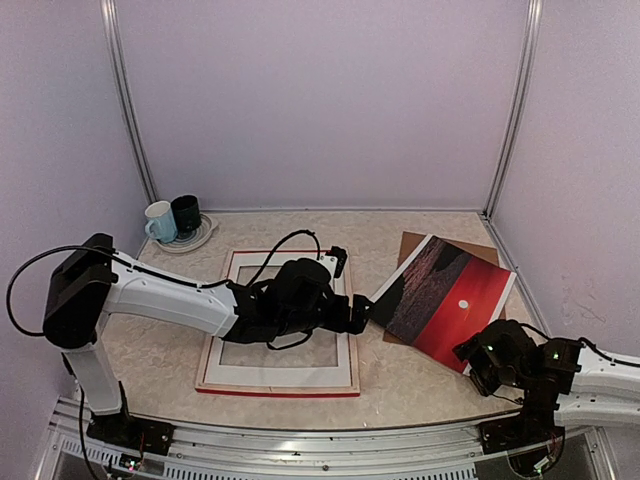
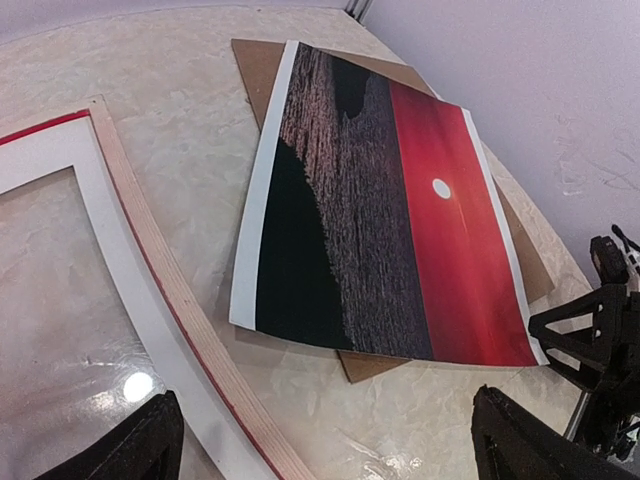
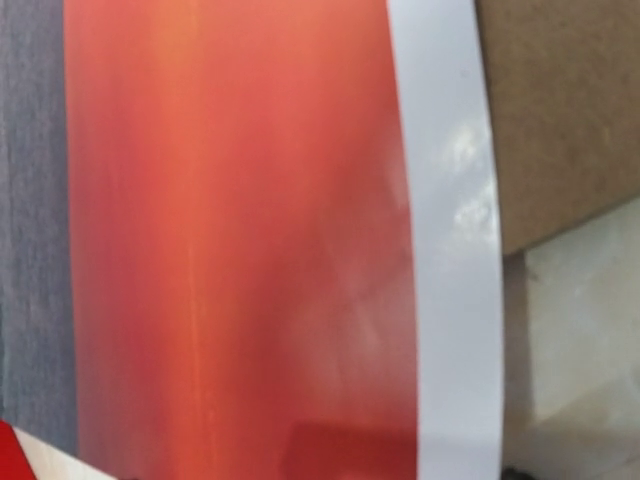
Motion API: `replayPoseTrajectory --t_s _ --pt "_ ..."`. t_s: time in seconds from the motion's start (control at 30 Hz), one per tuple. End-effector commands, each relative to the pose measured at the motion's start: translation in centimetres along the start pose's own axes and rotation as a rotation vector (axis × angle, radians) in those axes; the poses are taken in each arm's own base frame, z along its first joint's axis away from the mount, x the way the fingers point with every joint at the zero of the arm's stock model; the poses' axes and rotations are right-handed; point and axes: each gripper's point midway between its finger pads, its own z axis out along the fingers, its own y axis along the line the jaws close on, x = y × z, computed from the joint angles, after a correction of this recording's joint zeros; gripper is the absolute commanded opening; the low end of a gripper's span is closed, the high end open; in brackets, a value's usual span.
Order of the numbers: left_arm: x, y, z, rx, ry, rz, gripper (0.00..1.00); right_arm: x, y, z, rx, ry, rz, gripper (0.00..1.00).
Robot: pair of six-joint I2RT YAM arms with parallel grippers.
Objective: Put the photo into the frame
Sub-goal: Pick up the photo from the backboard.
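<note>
Left gripper (image 2: 325, 432) spread wide, empty; photo (image 2: 400, 200) just ahead on brown board (image 2: 252, 68), frame (image 2: 150, 295) beside its left finger. Right gripper (image 1: 472, 352) at photo's near corner, grip impossible to tell. Pinch white margin only, lift flat.

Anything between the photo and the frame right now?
Yes: the left arm stretches over the frame, with the open left gripper at the rail nearest the photo. Nothing else lies between them.
</note>
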Motion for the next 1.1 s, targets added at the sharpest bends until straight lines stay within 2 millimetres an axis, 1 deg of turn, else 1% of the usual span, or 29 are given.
replayPoseTrajectory --t_s 0.0,0.2,0.3,0.43,0.53,0.6,0.73,0.93,1.07 --pt "0.4 -1.0 0.8 0.040 0.013 0.017 0.99 0.6 -2.7 0.7 0.070 0.031 0.022 0.73" --pt "0.8 -0.5 0.6 0.026 0.021 0.021 0.99 0.6 -2.8 0.8 0.046 0.029 0.042 0.59" --pt "1.0 -0.2 0.4 0.019 0.022 0.020 0.99 0.5 -2.6 0.7 0.031 0.024 0.045 0.48" --pt "1.2 -0.1 0.3 0.022 0.023 0.015 0.99 0.1 -2.0 0.3 0.019 0.009 0.040 0.36" --pt "1.3 -0.2 0.4 0.026 0.026 0.016 0.99 -0.4 -1.6 -0.1 0.020 -0.011 0.030 0.21" --pt "1.3 -0.3 0.4 0.028 0.026 0.015 0.99 -0.7 -1.2 -0.5 0.015 -0.024 0.020 0.14" --pt "1.2 -0.4 0.3 0.032 0.025 0.018 0.99 -1.2 -0.8 -0.9 0.004 -0.041 0.014 0.07" --pt "1.3 -0.3 0.4 0.026 0.027 0.029 0.99 -1.5 0.0 -1.4 -0.023 -0.051 0.006 0.00" --pt "1.3 -0.1 0.4 0.017 0.025 0.056 0.99 -1.7 1.2 -2.0 -0.044 -0.057 -0.008 0.00"
